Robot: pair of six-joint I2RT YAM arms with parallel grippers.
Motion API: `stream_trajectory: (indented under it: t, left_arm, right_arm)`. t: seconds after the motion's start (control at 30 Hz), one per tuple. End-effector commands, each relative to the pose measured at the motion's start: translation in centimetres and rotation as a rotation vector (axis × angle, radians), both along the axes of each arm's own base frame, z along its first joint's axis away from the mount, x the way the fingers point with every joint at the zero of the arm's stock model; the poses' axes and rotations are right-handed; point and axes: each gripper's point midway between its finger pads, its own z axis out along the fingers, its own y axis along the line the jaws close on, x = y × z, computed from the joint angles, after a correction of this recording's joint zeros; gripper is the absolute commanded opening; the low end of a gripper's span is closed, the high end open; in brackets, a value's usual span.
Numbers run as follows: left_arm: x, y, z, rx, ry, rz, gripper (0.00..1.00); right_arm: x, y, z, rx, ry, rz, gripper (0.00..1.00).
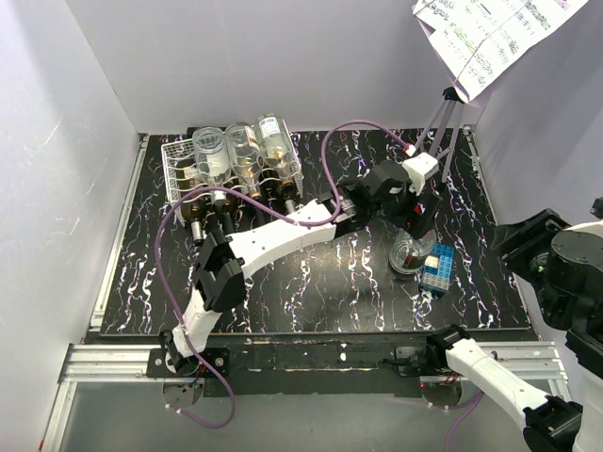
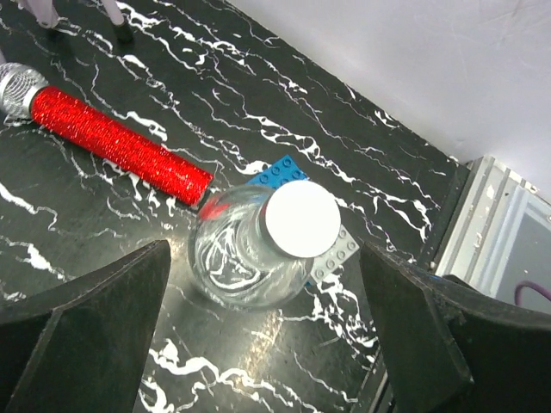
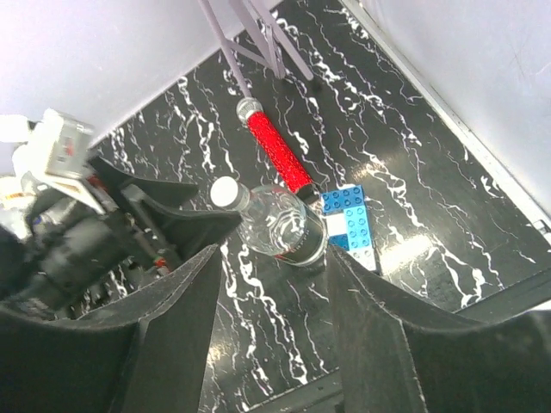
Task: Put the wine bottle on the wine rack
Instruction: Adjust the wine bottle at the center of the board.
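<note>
The wine bottle (image 1: 407, 254) is clear glass with a white cap (image 2: 301, 219) and stands upright on the black marbled table, right of centre. My left gripper (image 1: 415, 224) hovers over it, open. In the left wrist view the bottle (image 2: 232, 258) sits just ahead of the spread fingers (image 2: 86, 327), with nothing between them. My right gripper (image 3: 274, 262) is open and empty, high above the table's right side, and the bottle (image 3: 280, 228) lies far below it. The white wire wine rack (image 1: 171, 155) at the back left holds several bottles.
A red glitter microphone (image 2: 120, 146) lies behind the bottle. Blue and grey toy bricks (image 1: 438, 268) lie against its right side. A tripod (image 1: 443, 122) carrying a paper sheet (image 1: 490, 33) stands at the back right. White walls enclose the table on three sides.
</note>
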Motion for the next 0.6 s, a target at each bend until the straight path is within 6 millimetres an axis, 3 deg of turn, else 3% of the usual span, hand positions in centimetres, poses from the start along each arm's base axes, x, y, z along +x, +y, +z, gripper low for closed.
stream_trajectory:
  t: [0.0, 0.07, 0.2, 0.37, 0.57]
  left_arm:
    - [-0.1, -1.7, 4.3, -0.100, -0.114, -0.031, 0.92]
    - [0.1, -2.2, 3.4, -0.085, -0.133, -0.040, 0.87]
    - [0.6, -2.9, 2.5, -0.065, -0.159, -0.047, 0.67]
    - [0.3, -3.6, 1.8, -0.047, -0.189, -0.104, 0.65]
    - [0.7, -3.7, -0.5, 0.008, -0.195, -0.106, 0.68]
  right_arm:
    - [-2.7, -2.6, -1.4, -0.048, 0.084, -0.085, 0.59]
    - [-3.2, -3.1, -1.6, -0.057, 0.085, -0.097, 0.58]
    - [-4.0, -3.5, -1.6, -0.048, 0.074, -0.096, 0.57]
    - [-4.3, -3.7, -1.9, -0.050, 0.081, -0.106, 0.56]
    - [-4.2, -3.7, -2.1, -0.050, 0.082, -0.108, 0.56]
